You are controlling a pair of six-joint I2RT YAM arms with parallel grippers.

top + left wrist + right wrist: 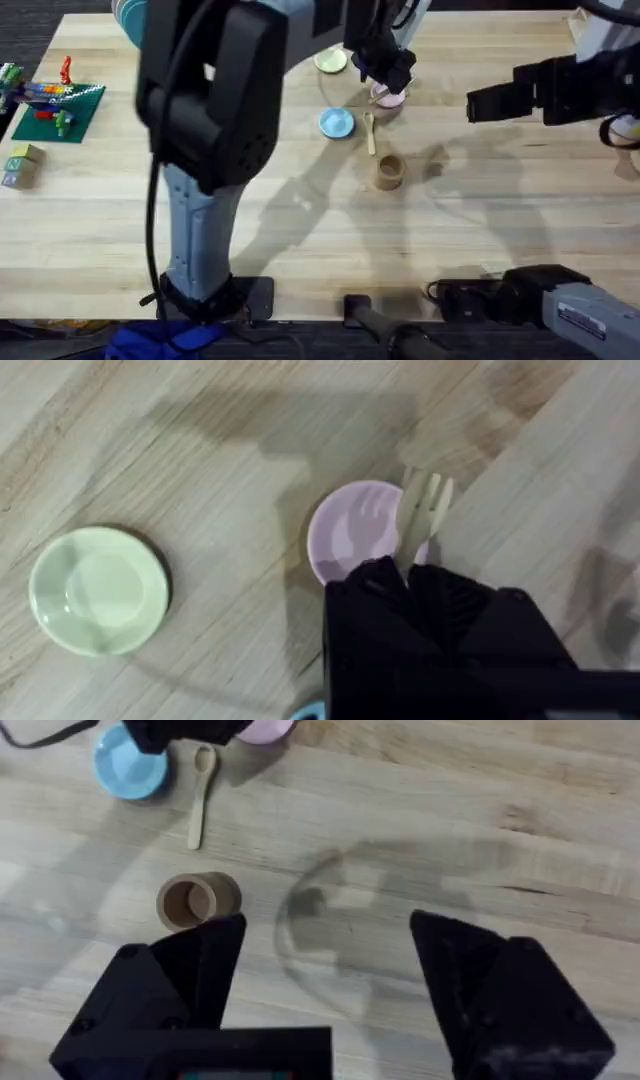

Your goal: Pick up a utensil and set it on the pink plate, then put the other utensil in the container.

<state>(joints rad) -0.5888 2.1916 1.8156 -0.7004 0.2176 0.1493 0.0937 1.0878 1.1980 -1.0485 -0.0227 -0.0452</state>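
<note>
Pale wooden table (300, 230) fills the scene, with toy bricks (55, 100) at its far left edge. From the lower left, the left arm rises large and dark under the camera and reaches across to the far middle, where the left gripper (385, 72) hangs over the pink plate (350, 540), pinching the fork (420, 515), whose tines lie above the plate's edge. Off to the right, the right gripper (325, 960) hovers above bare wood, fingers spread wide. A spoon (370, 132) lies between the blue plate (336, 123) and the cup (389, 172). The yellow plate (331, 62) sits farther back.
</note>
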